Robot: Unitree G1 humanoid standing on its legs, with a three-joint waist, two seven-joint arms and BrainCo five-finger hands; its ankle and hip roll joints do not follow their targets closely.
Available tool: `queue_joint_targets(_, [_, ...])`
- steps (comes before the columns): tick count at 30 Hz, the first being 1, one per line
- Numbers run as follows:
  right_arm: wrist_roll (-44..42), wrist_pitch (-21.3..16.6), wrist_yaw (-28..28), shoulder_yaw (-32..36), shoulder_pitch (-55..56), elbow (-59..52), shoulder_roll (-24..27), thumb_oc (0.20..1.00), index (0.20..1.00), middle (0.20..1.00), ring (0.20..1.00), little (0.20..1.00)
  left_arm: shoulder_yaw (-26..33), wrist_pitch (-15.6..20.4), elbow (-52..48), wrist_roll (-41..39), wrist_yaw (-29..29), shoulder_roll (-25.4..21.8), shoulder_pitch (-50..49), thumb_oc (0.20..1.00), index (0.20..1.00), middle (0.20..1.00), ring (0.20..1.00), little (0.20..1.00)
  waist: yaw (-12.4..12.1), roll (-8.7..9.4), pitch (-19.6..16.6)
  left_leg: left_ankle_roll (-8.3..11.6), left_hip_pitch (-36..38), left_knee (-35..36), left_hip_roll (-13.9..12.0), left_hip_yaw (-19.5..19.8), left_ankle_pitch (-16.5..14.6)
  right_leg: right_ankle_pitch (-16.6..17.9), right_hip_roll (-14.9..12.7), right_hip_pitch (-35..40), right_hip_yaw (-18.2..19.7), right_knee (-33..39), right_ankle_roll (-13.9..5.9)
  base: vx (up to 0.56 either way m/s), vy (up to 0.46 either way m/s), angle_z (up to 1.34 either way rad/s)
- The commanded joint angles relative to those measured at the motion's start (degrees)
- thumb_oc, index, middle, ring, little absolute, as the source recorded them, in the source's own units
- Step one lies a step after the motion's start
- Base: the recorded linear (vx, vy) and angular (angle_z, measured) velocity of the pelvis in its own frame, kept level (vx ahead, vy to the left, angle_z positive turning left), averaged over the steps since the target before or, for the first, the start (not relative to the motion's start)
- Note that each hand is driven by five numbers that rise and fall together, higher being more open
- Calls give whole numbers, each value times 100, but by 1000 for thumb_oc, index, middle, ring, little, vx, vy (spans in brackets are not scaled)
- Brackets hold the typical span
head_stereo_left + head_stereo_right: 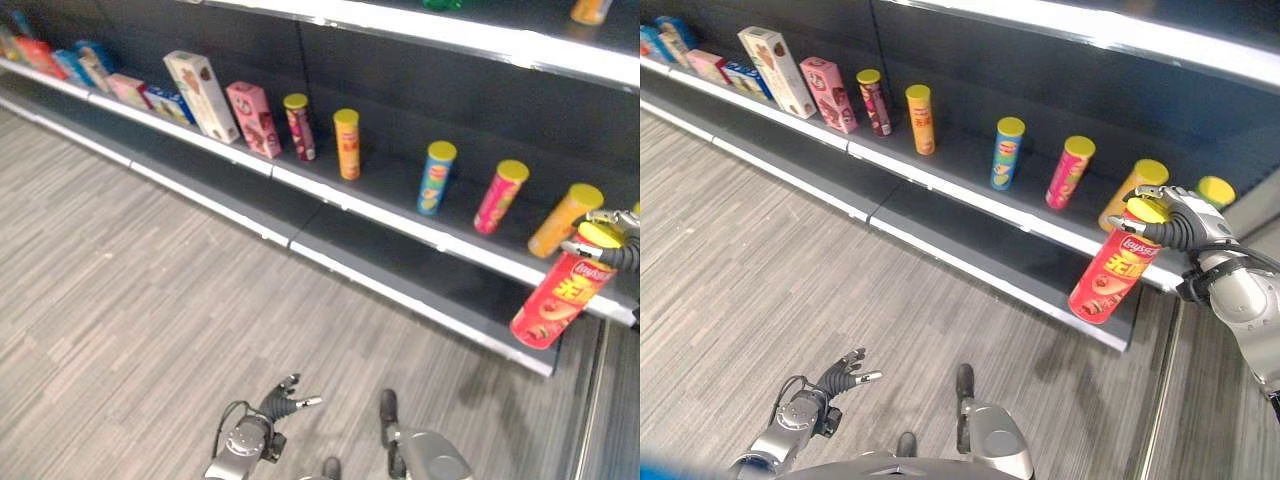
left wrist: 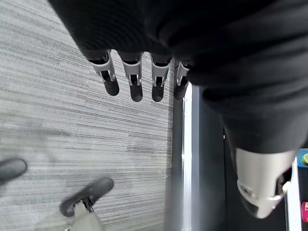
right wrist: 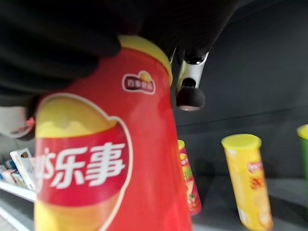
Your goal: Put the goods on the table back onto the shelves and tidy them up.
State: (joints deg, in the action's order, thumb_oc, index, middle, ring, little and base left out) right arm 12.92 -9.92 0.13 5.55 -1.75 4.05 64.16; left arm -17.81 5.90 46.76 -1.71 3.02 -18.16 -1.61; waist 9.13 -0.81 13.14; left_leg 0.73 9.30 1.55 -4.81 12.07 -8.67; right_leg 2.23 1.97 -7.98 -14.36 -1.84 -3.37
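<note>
Silver-grey arms (image 1: 1250, 300); dark ribbed covers (image 2: 192, 29) on left hand (image 1: 840, 380) and right hand (image 1: 1185, 228) (silver fingers (image 2: 136, 82), dark-tipped).

Shelf (image 1: 940, 185): cans spaced apart, open gaps btwn; orange can (image 1: 1130, 195) stands just left of held red can (image 1: 1112, 275).

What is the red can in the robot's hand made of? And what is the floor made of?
The red can held by the right hand looks like a glossy printed cardboard tube with a yellow, probably plastic, lid; its side catches the light. The floor looks like grey matte planks with wood-style streaks, maybe vinyl or laminate.
</note>
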Motion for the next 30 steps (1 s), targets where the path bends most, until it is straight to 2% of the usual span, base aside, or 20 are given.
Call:
queue_joint_targets(1, [297,-116,-333,-187,-393,-277,132,200,200,200,200,200,175,83,422,172,-84,-278,-113,1000,1000,1000,1000,1000,-126,191,-392,459,426,-668,487,-358,-146,182,-54,198,385,570,-195,220,-138,22])
queue_joint_targets(4, [583,-80,-354,-486,-560,-380,99,200,200,200,200,200,280,57,469,110,-140,-265,-99,1000,1000,1000,1000,1000,-213,180,-304,813,-67,-2047,421,-564,510,-79,69,624,488,628,-44,158,-112,-1])
queue_joint_targets(5, [653,-37,-418,-707,-743,-461,24,200,200,200,200,200,330,28,414,51,-248,-282,-57,1000,1000,1000,1000,1000,-385,301,-48,930,-831,-3648,467,-728,1175,-214,29,928,662,655,118,176,-176,-41])
queue_joint_targets(7, [668,-3,-434,-753,-742,-448,63,200,200,200,200,200,372,29,403,3,-270,-305,-106,1000,1000,1000,1000,1000,-468,392,56,746,-1274,-3839,267,-946,1134,-278,-46,1043,734,662,141,174,-133,-65])
queue_joint_targets(8, [625,13,-393,-748,-753,-520,127,200,200,200,200,200,397,36,437,-39,-238,-308,-116,1000,1000,1000,1000,1000,-546,492,86,489,-1592,-3296,77,-1072,781,-355,-134,1187,818,679,109,183,-51,-38])
queue_joint_targets(9, [624,17,-390,-749,-751,-524,128,200,200,200,200,200,398,36,437,-39,-238,-307,-120,1000,1000,1000,1000,1000,-572,502,98,482,-1537,-3252,80,-1107,781,-364,-144,1209,846,679,104,474,89,-40])
queue_joint_targets(10, [573,-65,-348,-861,-898,-693,125,200,200,200,200,200,446,47,589,-65,-281,-359,-90,1000,1000,1000,1000,1000,-758,482,88,573,-1895,-1176,-75,-762,955,-622,-195,1369,1110,684,25,432,170,-40])
queue_joint_targets(12, [536,-71,-396,-959,-1033,-653,106,200,200,200,200,200,472,79,641,-119,-321,-380,-72,1000,1000,1000,1000,1000,-880,420,101,699,-2135,-236,-140,-430,1420,-794,-146,1525,1320,684,19,425,172,-31])
queue_joint_targets(13, [532,-62,-420,-1005,-1077,-623,99,200,200,200,200,200,466,88,656,-134,-332,-369,-63,1000,1000,1000,1000,1000,-941,417,120,783,-2214,88,-135,-292,1534,-855,-146,1633,1430,684,16,320,127,-52])
queue_joint_targets(15, [559,-55,-464,-1037,-1109,-608,105,200,200,200,200,200,478,112,713,-166,-353,-383,-58,1000,1000,1000,1000,1000,-991,408,142,887,-2381,291,-103,-147,1596,-951,-151,1793,1668,684,-21,298,185,-62])
queue_joint_targets(17, [572,-27,-447,-1043,-1132,-627,114,200,200,200,200,200,503,122,718,-184,-348,-387,-69,1000,1000,1000,1000,1000,-1021,370,130,904,-2422,284,-133,-135,1663,-956,-168,1843,1816,684,-78,236,246,-58])
queue_joint_targets(18, [626,-21,-375,-1193,-1225,-677,27,200,200,200,200,200,507,119,862,-162,-343,-338,-77,1000,1000,1000,1000,1000,-1043,280,31,915,-2294,301,-226,-17,1705,-1004,-237,1941,2073,684,-139,327,372,-92])
queue_joint_targets(20, [702,-4,-356,-1331,-1390,-653,-57,200,200,200,200,200,492,137,948,-137,-357,-304,-19,1000,1000,1000,1000,1000,-1020,220,-57,885,-2174,268,-202,-122,1746,-993,-447,2010,2196,669,-236,390,460,-108])
queue_joint_targets(21, [730,36,-338,-1380,-1430,-623,-100,200,200,200,200,200,459,143,959,-107,-372,-304,18,1000,1000,1000,1000,1000,-1012,220,-103,852,-2089,261,-188,-199,1754,-978,-553,2005,2223,651,-289,403,517,-116])
queue_joint_targets(22, [784,64,-347,-1518,-1565,-585,-193,200,200,200,200,200,384,152,984,-42,-428,-323,98,1000,1000,1000,1000,1000,-991,252,-191,749,-1976,214,-102,-404,1657,-960,-788,1953,2243,549,-435,344,472,-98])
queue_joint_targets(26, [867,125,-288,-1999,-2012,-555,-429,200,200,200,200,200,417,142,927,-35,-569,-491,257,1000,1000,1000,1000,1000,-990,407,-327,444,-1762,189,149,-963,1350,-695,-1176,1522,2370,107,-738,224,358,-56])
queue_joint_targets(30, [930,150,-285,-2019,-2022,-555,-442,200,200,200,200,200,408,134,957,29,-628,-502,297,1000,1000,1000,1000,1000,-992,448,-360,337,-1724,164,292,-1071,1246,-516,-1298,1411,2338,-88,-836,103,194,-30])
